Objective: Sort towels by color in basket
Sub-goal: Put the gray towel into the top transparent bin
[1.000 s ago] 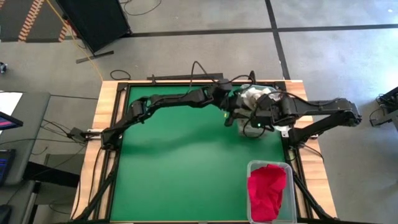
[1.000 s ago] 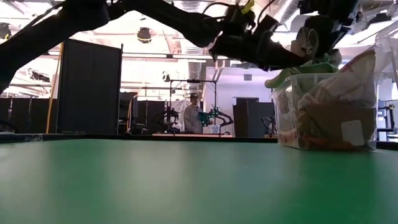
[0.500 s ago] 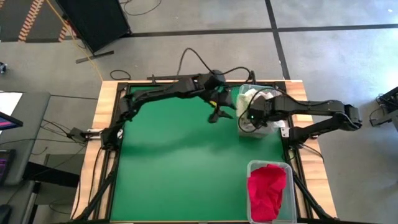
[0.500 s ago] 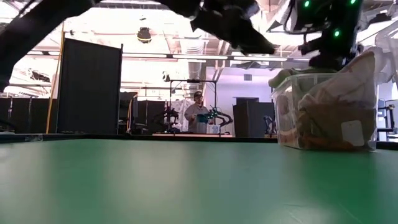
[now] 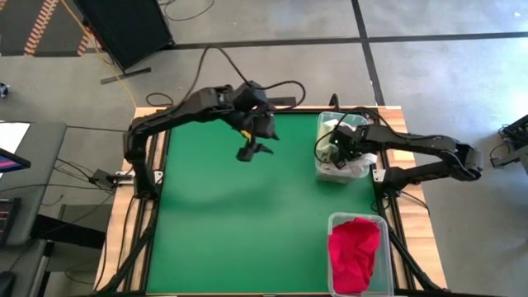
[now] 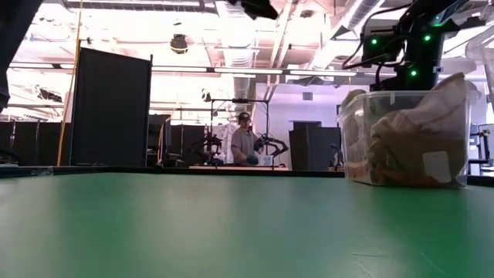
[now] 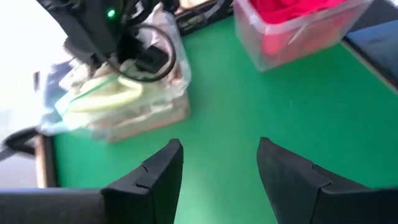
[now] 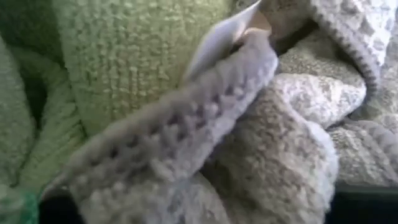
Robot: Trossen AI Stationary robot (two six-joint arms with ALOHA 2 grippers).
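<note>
The left claw (image 5: pixel 247 153) was held open and empty above the green tabletop (image 5: pixel 239 231). The right claw (image 5: pixel 328 153), fingers hidden, was sunk in the clear bin (image 5: pixel 364 169) of pale towels (image 7: pixel 106 99); red towel (image 5: pixel 355 256) was binned separately.

One camera is hanging overhead, looking straight down on the whole green worktop (image 5: pixel 247 223) and both arms. Another is sitting at worktop height, staring level across the green into the room behind (a person (image 6: pixel 245 141) is standing far back). The left wrist camera is looking past its own tool (image 7: pixel 221 171) at the clear bin of towels (image 7: pixel 118 106), which the overhead and low views are sharing. The right wrist camera is pressing close against knitted towel cloth (image 8: pixel 205 143).
</note>
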